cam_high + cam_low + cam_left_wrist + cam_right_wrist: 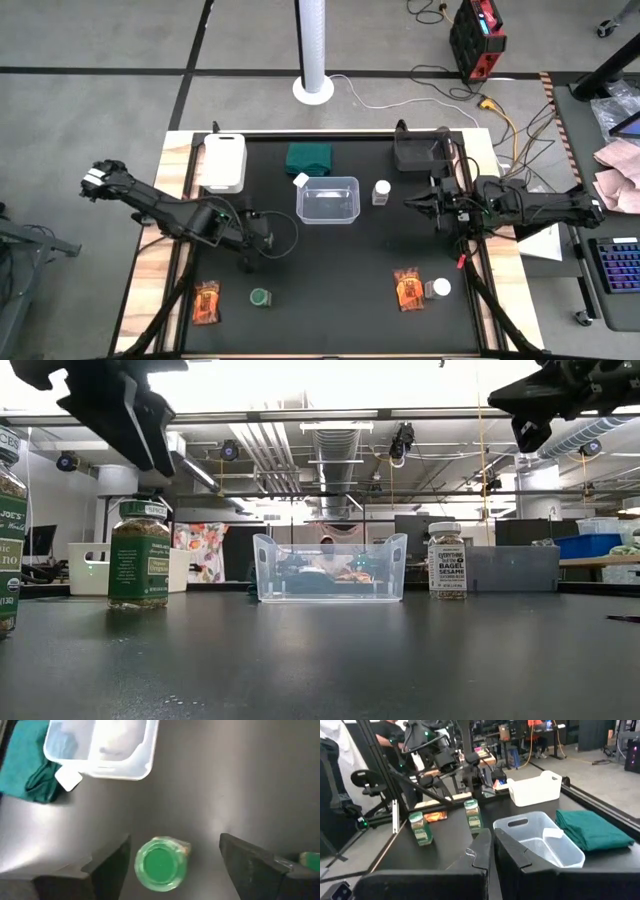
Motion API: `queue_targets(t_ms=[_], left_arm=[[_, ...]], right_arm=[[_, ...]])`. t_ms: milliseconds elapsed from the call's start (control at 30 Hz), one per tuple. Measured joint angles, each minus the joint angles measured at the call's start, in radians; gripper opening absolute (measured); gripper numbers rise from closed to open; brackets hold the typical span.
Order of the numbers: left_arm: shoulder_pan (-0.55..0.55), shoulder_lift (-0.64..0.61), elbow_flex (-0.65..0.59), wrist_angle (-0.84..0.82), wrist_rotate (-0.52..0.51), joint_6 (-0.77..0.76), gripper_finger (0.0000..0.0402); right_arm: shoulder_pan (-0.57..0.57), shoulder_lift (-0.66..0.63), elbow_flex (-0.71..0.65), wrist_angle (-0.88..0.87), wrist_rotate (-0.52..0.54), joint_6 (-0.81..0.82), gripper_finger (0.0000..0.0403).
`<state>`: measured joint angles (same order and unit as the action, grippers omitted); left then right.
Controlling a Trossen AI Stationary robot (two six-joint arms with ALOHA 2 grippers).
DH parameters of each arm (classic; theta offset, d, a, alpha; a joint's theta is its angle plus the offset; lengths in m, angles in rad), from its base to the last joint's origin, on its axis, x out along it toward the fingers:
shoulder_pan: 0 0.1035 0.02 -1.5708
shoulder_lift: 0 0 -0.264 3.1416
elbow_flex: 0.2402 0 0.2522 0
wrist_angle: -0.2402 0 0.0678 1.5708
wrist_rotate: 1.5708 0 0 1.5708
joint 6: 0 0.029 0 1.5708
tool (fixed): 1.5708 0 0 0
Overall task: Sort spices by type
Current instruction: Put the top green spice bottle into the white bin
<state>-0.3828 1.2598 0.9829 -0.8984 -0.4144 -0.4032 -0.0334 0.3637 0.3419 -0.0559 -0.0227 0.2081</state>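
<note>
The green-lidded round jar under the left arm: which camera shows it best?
The left wrist view: the green-lidded round jar sits large between that arm's open jaws. The low view shows its side label, the right wrist view shows it far off, and the high view shows it small from above.

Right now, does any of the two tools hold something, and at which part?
Nothing is held. The left tool stands open over a green-lidded jar without touching it. The right tool is shut and empty.

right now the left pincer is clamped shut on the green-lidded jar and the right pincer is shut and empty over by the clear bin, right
Not quite. The left pincer is open, its fingers standing apart on either side of the green-lidded jar without gripping it, as the left wrist view shows. The rest holds: the right pincer is shut and empty, near the clear bin.
</note>
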Motion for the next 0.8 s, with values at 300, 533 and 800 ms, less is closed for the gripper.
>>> queue_targets(t_ms=[300, 533, 800], left_arm=[[0.009, 0.0, -0.056, -0.001, -0.007, -0.033, 0.029], [0.01, 0.005, -0.064, 0.029, -0.008, -0.049, 0.029], [0.01, 0.034, -0.064, 0.032, -0.015, -0.05, 0.029]], right_arm=[[0.0, -0.001, -0.003, 0.006, 0.034, -0.042, 0.0013], [0.0, -0.001, 0.055, -0.034, 0.06, -0.053, 0.0013], [0.0, 0.006, 0.055, -0.045, 0.079, -0.089, 0.0013]])
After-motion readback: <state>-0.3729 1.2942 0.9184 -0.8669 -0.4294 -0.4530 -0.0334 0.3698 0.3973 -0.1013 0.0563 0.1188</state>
